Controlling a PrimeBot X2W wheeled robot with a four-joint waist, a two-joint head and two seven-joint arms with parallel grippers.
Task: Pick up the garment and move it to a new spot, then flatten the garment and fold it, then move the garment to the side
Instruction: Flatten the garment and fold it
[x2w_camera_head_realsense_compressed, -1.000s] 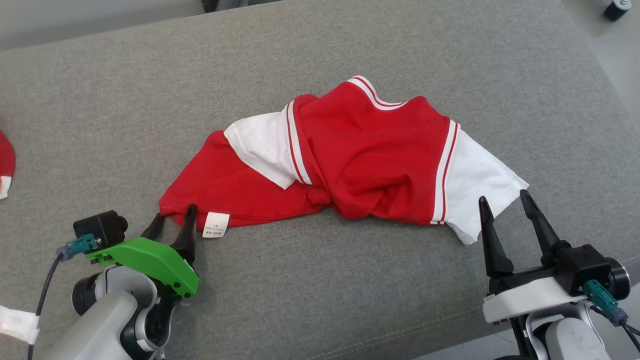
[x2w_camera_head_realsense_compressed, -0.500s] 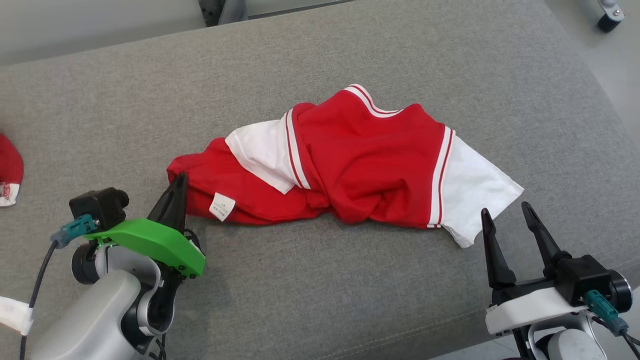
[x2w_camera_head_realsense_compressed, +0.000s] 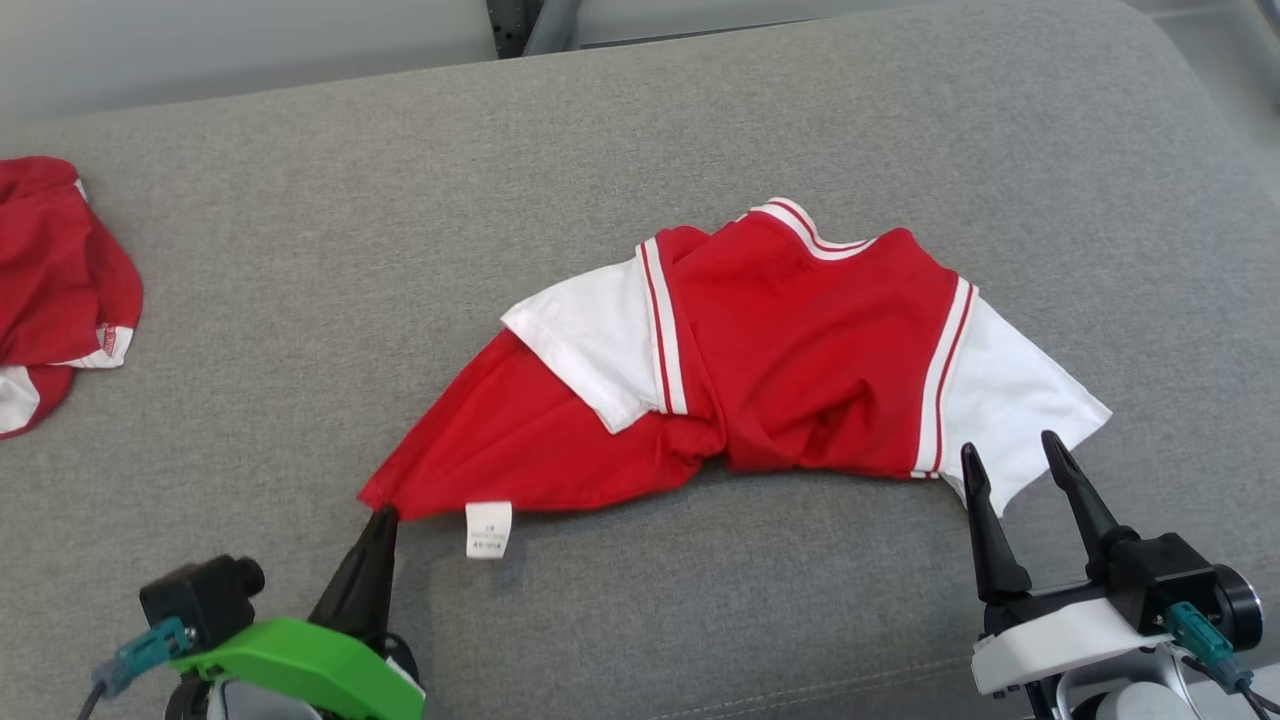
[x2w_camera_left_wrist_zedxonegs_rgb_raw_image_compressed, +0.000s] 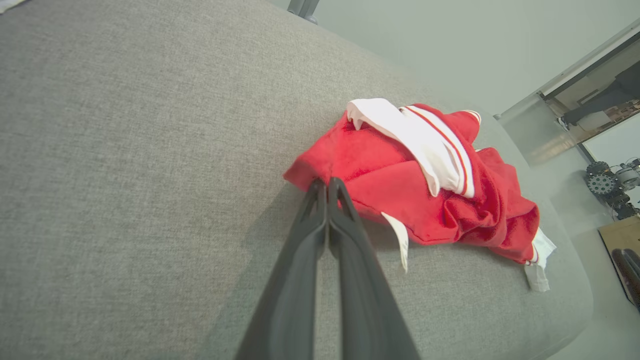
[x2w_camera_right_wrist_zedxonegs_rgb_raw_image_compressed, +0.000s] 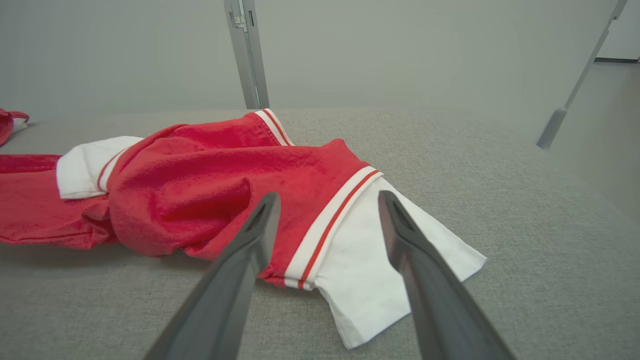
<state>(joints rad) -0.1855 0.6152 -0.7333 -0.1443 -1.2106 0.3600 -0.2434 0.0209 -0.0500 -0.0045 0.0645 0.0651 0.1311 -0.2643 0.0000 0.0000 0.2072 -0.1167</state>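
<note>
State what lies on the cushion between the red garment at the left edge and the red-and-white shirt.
Nothing: in the head view, the stretch from the red garment to the shirt is bare grey cushion.

The left gripper (x2w_camera_head_realsense_compressed: 383, 518) is low at the bottom left. Its two dark fingers are pressed tight together, pinching a corner of the red shirt (x2w_camera_head_realsense_compressed: 800, 350). A green plate (x2w_camera_head_realsense_compressed: 290, 660) sits on its wrist. The right gripper (x2w_camera_head_realsense_compressed: 1010, 450) is at the bottom right, above a white plate (x2w_camera_head_realsense_compressed: 1050, 630). Its fingers point up and are spread wide apart.
</note>
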